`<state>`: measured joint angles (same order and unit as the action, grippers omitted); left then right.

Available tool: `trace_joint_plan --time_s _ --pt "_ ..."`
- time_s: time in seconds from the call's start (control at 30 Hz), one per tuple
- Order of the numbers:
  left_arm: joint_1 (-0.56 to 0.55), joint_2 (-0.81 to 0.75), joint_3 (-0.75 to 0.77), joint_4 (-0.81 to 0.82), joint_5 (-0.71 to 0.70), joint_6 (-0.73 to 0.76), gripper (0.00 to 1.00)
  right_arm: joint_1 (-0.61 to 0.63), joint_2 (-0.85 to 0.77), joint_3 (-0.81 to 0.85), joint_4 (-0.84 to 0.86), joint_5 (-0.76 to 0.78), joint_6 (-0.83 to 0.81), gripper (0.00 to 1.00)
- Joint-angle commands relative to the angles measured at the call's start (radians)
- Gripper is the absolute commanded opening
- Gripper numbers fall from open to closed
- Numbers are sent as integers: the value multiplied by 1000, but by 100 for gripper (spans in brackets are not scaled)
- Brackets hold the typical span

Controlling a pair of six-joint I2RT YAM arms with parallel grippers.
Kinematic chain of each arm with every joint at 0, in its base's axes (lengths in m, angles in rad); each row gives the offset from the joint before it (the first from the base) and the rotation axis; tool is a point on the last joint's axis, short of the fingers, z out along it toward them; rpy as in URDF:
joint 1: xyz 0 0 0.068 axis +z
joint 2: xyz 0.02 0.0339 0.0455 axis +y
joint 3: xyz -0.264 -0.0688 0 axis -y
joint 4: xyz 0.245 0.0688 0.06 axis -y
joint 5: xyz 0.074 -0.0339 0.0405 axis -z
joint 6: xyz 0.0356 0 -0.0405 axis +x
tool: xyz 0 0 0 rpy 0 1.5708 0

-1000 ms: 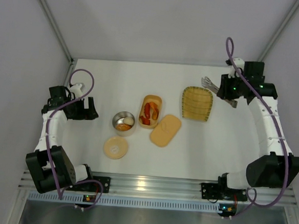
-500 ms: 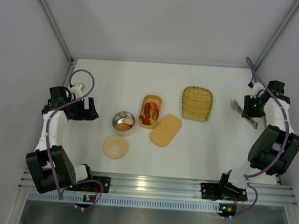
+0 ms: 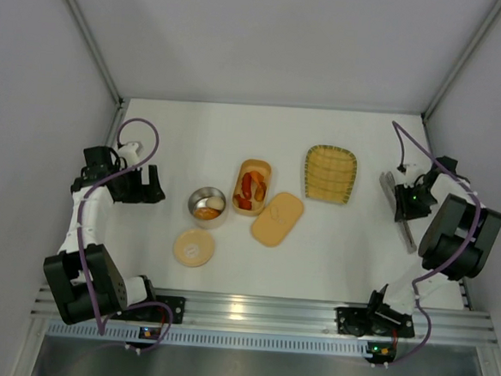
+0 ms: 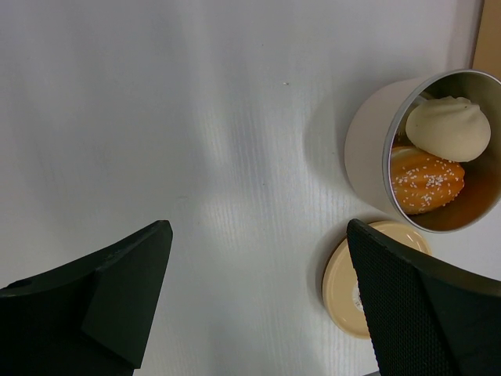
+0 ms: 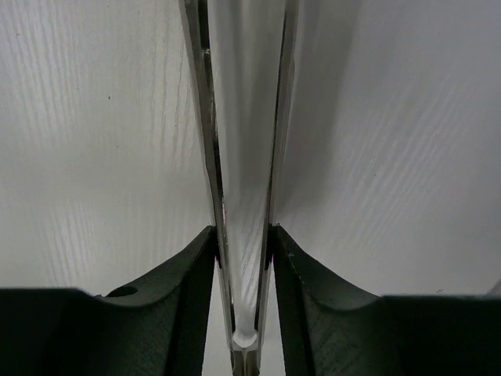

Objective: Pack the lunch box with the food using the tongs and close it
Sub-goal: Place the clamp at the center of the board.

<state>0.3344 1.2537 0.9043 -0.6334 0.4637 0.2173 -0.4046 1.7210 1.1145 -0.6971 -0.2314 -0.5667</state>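
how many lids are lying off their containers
2. The round tan lid lies just nearer than the steel tin. The oblong orange lid lies beside the open lunch box, on its right. None look hidden.

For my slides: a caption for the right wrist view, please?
Right gripper pinching the silver tongs between its jaws, white table beyond.

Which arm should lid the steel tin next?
Left: its jaws stand open near the round steel tin and flat tan lid; the right jaws clamp slim silver metal tongs far away.
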Motion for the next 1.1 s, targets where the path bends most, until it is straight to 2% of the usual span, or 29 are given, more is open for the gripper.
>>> trace_joint_plan --time_s 0.0,0.1,0.2,0.23,0.4,0.53,0.67,0.87,0.97,1.03,1.07 --pt "6 -8 -12 41 13 17 98 -20 15 -22 73 1 -48 34" --pt "8 -11 -8 38 12 24 98 -20 25 -33 77 3 -48 39" --pt "8 -13 -4 29 6 34 98 -22 20 -31 70 -5 -52 47" --pt "8 -14 2 21 3 36 98 -22 14 -31 67 -14 -52 53" --pt "8 -28 24 -3 1 50 98 -22 -47 5 12 -45 -55 65" --pt "8 -39 44 -25 9 62 98 -22 -104 77 -76 -89 -50 79" --pt "8 -46 68 -49 24 74 98 -20 -167 209 -169 -158 -36 99" --pt "8 -56 93 -109 76 114 98 -4 -264 358 -307 -324 4 99" --pt "8 -54 91 -152 119 171 98 56 -320 346 -340 -359 22 99" --pt "8 -51 91 -199 180 262 98 94 -365 323 -338 -367 31 99" --pt "8 -50 90 -278 208 315 98 137 -382 294 -335 -368 43 99"
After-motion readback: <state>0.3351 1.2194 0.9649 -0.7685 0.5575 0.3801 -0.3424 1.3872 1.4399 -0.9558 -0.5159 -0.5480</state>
